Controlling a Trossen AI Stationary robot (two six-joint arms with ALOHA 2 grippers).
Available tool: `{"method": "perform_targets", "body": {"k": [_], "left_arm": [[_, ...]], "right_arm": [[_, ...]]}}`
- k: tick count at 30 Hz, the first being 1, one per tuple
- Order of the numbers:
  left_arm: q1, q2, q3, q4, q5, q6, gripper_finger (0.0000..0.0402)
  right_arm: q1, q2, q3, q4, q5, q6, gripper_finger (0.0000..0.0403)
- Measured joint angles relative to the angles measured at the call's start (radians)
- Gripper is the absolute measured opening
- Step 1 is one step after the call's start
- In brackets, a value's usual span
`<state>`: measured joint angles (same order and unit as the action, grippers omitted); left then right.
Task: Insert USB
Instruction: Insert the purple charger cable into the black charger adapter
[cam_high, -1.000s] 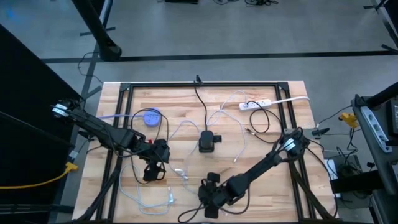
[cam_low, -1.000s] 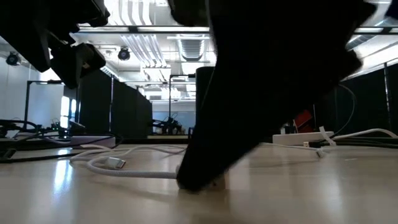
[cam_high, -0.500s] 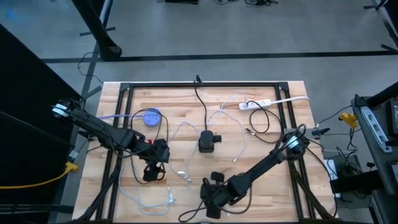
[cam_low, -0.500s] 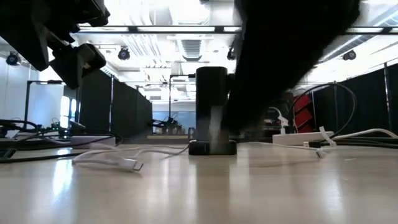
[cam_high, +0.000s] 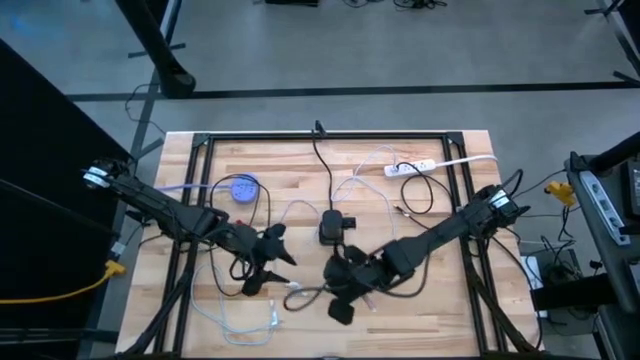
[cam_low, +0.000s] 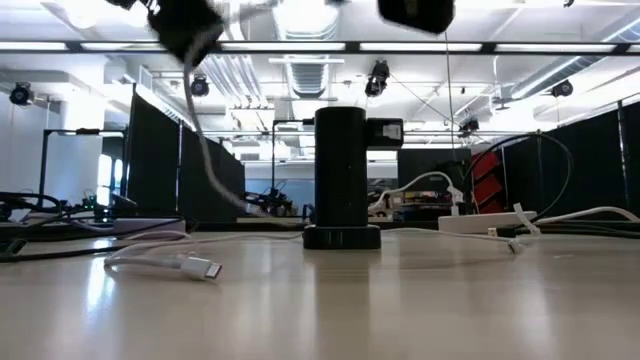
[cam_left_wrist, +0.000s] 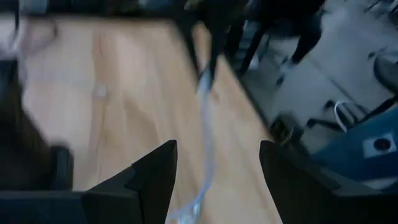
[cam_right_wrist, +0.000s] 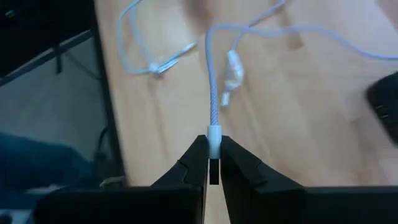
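Right tool (cam_right_wrist: 213, 163) pinched on white cable's plug (cam_right_wrist: 214, 134) above table (cam_high: 420, 290); left tool (cam_left_wrist: 214, 165) wide, empty.

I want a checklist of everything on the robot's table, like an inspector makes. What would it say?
Surface: wooden table with a black frame.
Job's things: black charging tower standing upright mid-table; white USB cable, its plug end pinched in the right gripper.
Clutter: blue round object on the table's left side; white power strip at the far right.
Grippers: right gripper shut on the cable's plug end, near the tower in the high view; left gripper open, holding nothing, left of the tower.
Cables: loose white cables and a black cable running to the tower.
Surroundings: grey floor, black curtained bays, ceiling lights; a person's legs seen beside the table.
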<state>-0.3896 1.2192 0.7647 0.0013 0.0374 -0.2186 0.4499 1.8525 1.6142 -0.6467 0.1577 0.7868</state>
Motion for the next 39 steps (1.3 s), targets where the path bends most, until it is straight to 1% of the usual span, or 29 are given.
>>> {"method": "perform_targets", "body": {"k": [3, 8, 14, 16, 18, 21, 24, 26, 27, 31, 33, 36, 37, 39], "left_arm": [[0.001, -0.001, 0.005, 0.013, 0.009, 0.025, 0.0217], [0.005, 0.006, 0.006, -0.002, 0.025, 0.027, 0.0217], [0.028, 0.048, 0.007, -0.006, 0.046, 0.019, 0.0216], [0.031, 0.061, 0.007, -0.004, 0.058, 0.013, 0.0209], [0.031, 0.067, 0.007, -0.006, 0.059, 0.007, 0.0190], [0.032, 0.067, 0.007, -0.005, 0.065, 0.008, 0.0144], [0.032, 0.067, 0.007, -0.006, 0.082, 0.020, 0.0081], [0.032, 0.065, 0.007, -0.005, 0.086, 0.030, 0.0031], [0.032, 0.065, 0.007, -0.005, 0.086, 0.033, 0.0016], [0.032, 0.065, 0.007, -0.003, 0.086, 0.033, 0.0002], [0.032, 0.065, 0.007, 0.001, 0.086, 0.027, 0.0001], [0.032, 0.065, 0.007, 0.016, 0.085, 0.019, 0.0000], [0.032, 0.065, 0.007, 0.026, 0.083, 0.019, 0.0000], [0.032, 0.065, 0.007, 0.058, 0.080, 0.018, 0.0000]], "right_arm": [[-0.021, -0.012, 0.002, 0.065, -0.001, 0.000, 0.0016], [-0.046, -0.009, 0.025, 0.104, 0.000, -0.004, 0.0016], [-0.066, 0.013, 0.095, 0.107, 0.001, -0.102, 0.0016], [-0.071, 0.016, 0.101, 0.104, 0.000, -0.120, 0.0016], [-0.071, 0.017, 0.101, 0.099, 0.000, -0.126, 0.0016], [-0.071, 0.016, 0.101, 0.071, -0.004, -0.134, 0.0016], [-0.071, 0.016, 0.099, 0.046, -0.011, -0.133, 0.0016], [-0.071, 0.016, 0.099, 0.045, -0.012, -0.133, 0.0016], [-0.071, 0.016, 0.099, 0.046, -0.012, -0.133, 0.0016], [-0.071, 0.016, 0.099, 0.046, -0.031, -0.133, 0.0016], [-0.071, 0.016, 0.099, 0.057, -0.064, -0.134, 0.0016], [-0.071, 0.006, 0.098, 0.095, -0.070, -0.158, 0.0016], [-0.069, -0.002, 0.100, 0.106, -0.050, -0.166, 0.0016], [-0.061, -0.023, 0.108, 0.109, 0.044, -0.171, 0.0023]]}}
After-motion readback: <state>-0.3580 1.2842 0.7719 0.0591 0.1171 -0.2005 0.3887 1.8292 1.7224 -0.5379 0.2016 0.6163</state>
